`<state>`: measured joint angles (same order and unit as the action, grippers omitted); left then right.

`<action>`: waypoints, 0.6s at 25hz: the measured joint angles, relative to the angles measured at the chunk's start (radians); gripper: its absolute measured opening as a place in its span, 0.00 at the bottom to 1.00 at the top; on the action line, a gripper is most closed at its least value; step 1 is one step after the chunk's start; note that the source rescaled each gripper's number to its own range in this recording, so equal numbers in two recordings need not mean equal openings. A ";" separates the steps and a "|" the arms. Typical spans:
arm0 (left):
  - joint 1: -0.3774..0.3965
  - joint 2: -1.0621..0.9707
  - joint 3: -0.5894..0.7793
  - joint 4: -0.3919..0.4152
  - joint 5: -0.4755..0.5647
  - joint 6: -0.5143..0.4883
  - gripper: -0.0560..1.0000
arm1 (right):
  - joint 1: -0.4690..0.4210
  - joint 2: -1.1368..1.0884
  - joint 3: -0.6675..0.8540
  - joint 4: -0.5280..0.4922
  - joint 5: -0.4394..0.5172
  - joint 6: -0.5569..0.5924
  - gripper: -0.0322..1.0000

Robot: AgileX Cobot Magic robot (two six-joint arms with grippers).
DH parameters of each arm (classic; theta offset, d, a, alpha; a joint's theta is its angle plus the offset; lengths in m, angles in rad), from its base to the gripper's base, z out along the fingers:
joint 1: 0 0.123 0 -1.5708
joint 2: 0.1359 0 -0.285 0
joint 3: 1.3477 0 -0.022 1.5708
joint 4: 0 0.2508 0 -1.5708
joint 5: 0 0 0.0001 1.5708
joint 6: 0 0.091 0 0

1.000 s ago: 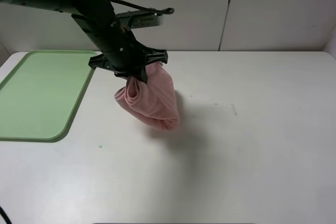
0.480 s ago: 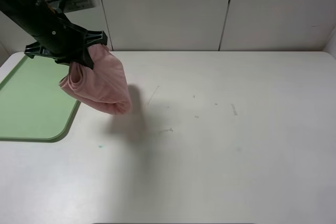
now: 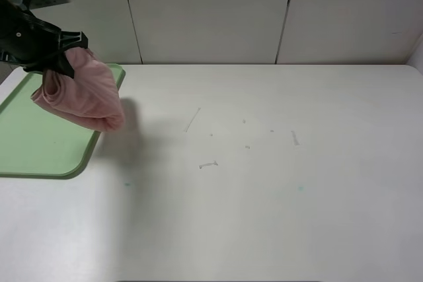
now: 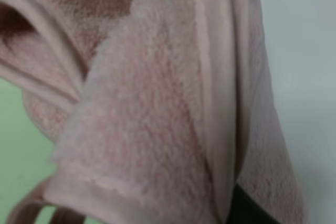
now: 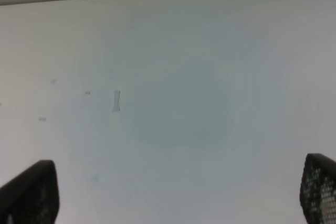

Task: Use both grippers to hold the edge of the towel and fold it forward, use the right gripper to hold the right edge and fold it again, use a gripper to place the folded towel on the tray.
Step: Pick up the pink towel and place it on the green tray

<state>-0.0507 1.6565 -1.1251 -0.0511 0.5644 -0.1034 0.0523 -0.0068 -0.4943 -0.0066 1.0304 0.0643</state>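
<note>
Towel: the pink terry towel [image 3: 82,97], folded into a bundle, hangs clear above the far right corner of the tray, part of it overhanging the white surface [image 3: 264,183]; the left wrist view shows its stitched hem [image 4: 220,103] and layered folds close up
Left gripper: the left gripper [image 3: 53,64] has its fingers clamped nearly shut on the top of the bundle; the fingers themselves are mostly buried in cloth
Tray: the light green tray [image 3: 39,143] lies flat at the surface's left end, bare beneath the towel
Right gripper: the right gripper [image 5: 173,203] is out of the overhead view; its fingers [image 5: 31,192] stand spread wide over bare surface, holding nothing
Step in hand: placing, by the look of it; folding appears done
Doing it well: carry the bundle further over the tray's middle; lower until the cloth rests inside the rim; only then part the fingers, so the folds do not spill open or drape over the edge
</note>
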 joint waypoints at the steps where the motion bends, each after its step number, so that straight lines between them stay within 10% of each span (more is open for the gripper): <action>1: 0.017 0.000 0.002 0.000 -0.006 0.007 0.14 | 0.000 0.000 0.000 0.000 0.000 0.000 1.00; 15: 0.159 0.027 0.153 0.003 -0.220 0.057 0.14 | 0.000 0.000 0.000 0.000 0.000 0.000 1.00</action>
<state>0.1083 1.6839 -0.9721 -0.0479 0.3440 -0.0461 0.0523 -0.0068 -0.4943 -0.0065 1.0304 0.0643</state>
